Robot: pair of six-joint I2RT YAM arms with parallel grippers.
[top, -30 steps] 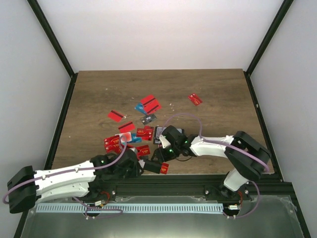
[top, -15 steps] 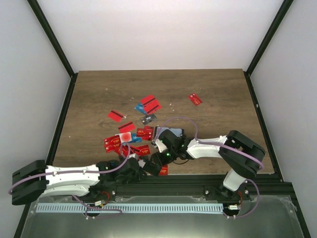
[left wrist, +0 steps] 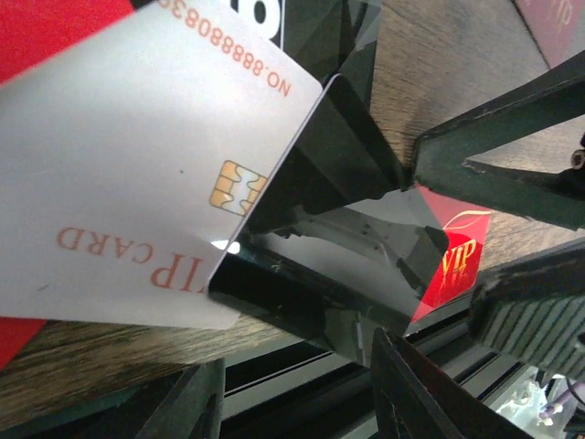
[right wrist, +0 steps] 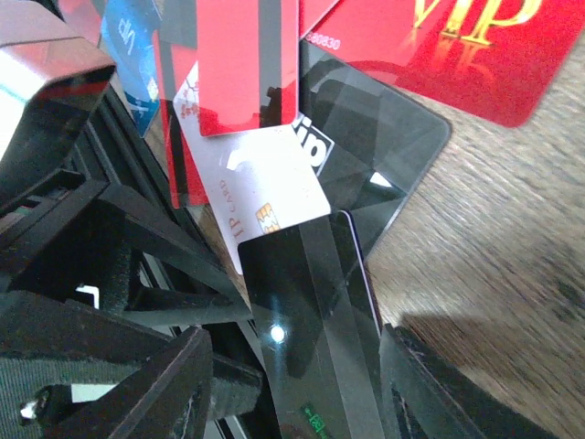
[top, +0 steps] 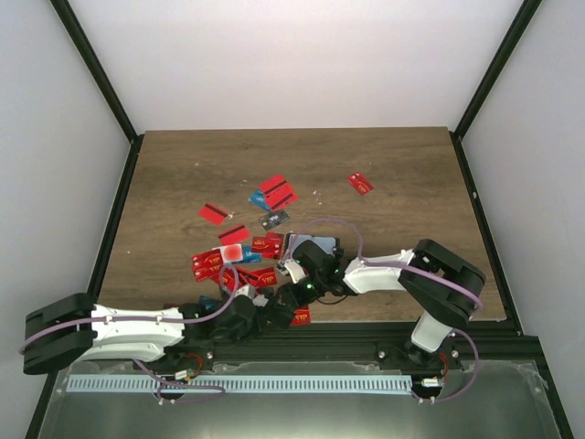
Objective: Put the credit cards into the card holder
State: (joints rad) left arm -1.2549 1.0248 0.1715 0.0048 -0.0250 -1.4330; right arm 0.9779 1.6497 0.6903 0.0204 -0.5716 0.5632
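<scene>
1. Many red credit cards (top: pixel 277 190) lie spread on the brown table (top: pixel 183 174), some near the arms and some far back.
2. Both arms meet low down by the near edge of the table. The right gripper (right wrist: pixel 297 352) has its open jaws around a black card.
3. A white card (left wrist: pixel 137 165) pokes out from under the black card. I think only one edge is covered, and most of it sticks out.
4. The left gripper (left wrist: pixel 297 361) is just beside the white card. Its jaws are spread apart with nothing pinched between them.
5. Nothing grips the white card, so a small push on the black card could make it slide.
6. The black card is close to the table's near edge. If the right jaws slip on its shiny skin, it could drop off.
7. The two grippers are very near each other. A careless push could bump them together and knock the card crooked.
</scene>
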